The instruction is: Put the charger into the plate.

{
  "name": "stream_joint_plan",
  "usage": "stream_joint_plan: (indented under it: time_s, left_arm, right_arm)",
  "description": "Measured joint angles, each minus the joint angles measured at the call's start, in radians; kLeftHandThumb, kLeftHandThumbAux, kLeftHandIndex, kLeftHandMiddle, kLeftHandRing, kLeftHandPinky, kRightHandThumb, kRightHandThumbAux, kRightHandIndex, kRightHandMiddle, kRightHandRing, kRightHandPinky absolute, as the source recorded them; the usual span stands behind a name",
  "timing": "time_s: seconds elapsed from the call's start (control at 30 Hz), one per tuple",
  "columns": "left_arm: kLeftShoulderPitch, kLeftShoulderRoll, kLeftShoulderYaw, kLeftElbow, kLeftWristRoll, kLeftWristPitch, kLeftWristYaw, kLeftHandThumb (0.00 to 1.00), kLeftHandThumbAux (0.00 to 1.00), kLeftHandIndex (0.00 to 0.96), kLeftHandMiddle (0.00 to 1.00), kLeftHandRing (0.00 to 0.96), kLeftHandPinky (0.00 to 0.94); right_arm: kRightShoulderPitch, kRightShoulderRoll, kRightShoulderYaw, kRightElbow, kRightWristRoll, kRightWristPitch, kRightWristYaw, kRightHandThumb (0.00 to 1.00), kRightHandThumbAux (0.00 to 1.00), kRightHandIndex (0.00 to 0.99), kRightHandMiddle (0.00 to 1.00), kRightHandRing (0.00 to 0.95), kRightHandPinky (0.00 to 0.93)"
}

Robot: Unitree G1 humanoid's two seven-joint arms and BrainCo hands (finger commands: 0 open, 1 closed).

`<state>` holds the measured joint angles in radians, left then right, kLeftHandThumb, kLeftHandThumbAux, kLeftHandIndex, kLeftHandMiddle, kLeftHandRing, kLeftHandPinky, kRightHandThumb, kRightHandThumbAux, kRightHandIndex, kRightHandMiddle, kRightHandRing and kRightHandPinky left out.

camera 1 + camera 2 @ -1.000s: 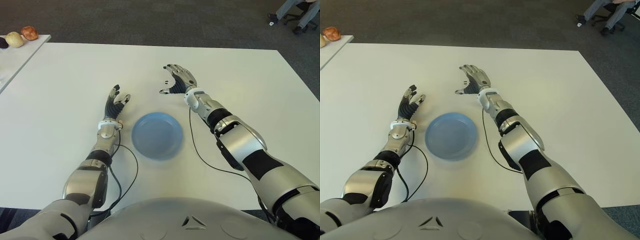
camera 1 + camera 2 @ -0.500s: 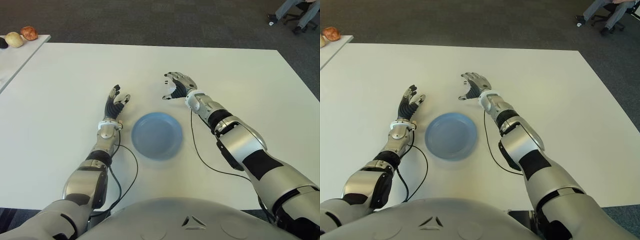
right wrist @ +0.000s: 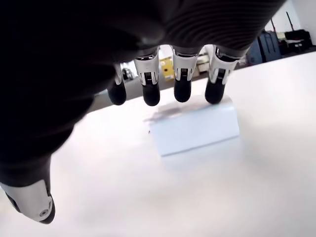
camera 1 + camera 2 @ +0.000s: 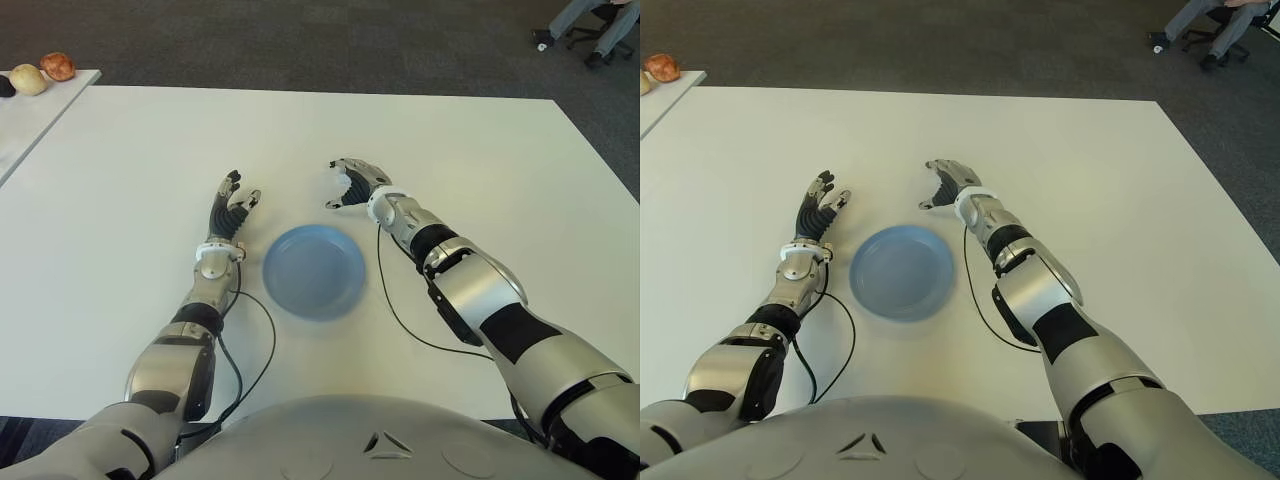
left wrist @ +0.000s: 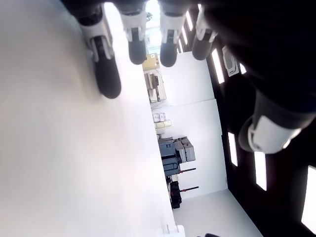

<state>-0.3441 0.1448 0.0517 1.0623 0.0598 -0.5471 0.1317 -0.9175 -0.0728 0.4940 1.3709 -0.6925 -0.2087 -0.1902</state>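
Item: charger, reach step, not yet grasped.
My right hand (image 4: 352, 183) arches over the charger (image 3: 195, 127) on the table (image 4: 500, 170), beyond the plate (image 4: 314, 271); fingers spread, holding nothing (left hand (image 4: 232, 205) idle, open). Next, I judge: close, lift, carry to plate.

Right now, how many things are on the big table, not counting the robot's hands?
Plate: 1
Charger: 1
Total: 2
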Motion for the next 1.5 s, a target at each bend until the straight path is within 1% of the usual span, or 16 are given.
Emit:
stream_joint_plan:
  time_s: [0.27,0.73,0.93,1.17,1.37,1.5]
  left_arm:
    - [0.023,0.0,0.0,-0.029,0.0,0.0,-0.001,0.0,0.559,0.078,0.104,0.095,0.094]
    - [0.051,0.005,-0.012,-0.066,-0.001,0.004,-0.002,0.0,0.56,0.079,0.094,0.082,0.051]
    - [0.055,0.008,-0.014,-0.071,-0.001,0.004,-0.004,0.0,0.563,0.081,0.107,0.095,0.075]
    - [0.065,0.01,-0.014,-0.082,-0.003,0.003,-0.025,0.0,0.555,0.069,0.116,0.102,0.079]
    - [0.071,0.009,-0.014,-0.09,-0.003,0.003,-0.037,0.0,0.544,0.06,0.118,0.101,0.069]
    - [0.072,0.007,-0.014,-0.092,-0.003,0.003,-0.044,0.0,0.552,0.058,0.118,0.101,0.073]
  right_arm:
    - [0.007,0.005,-0.021,-0.003,0.014,0.003,0.002,0.031,0.603,0.0,0.0,0.0,0.019]
    - [0.01,0.014,-0.048,-0.007,0.029,0.024,0.01,0.056,0.583,0.0,0.0,0.0,0.019]
    - [0.017,0.014,-0.05,-0.008,0.029,0.027,0.01,0.041,0.575,0.0,0.0,0.0,0.034]
    - [0.03,0.011,-0.068,-0.017,0.034,0.026,0.014,0.009,0.563,0.0,0.003,0.006,0.06]
    - [0.038,-0.011,-0.084,-0.029,0.04,0.018,0.044,0.0,0.559,0.0,0.015,0.016,0.055]
    - [0.036,-0.054,-0.092,-0.034,0.053,0.007,0.089,0.0,0.56,0.0,0.022,0.022,0.058]
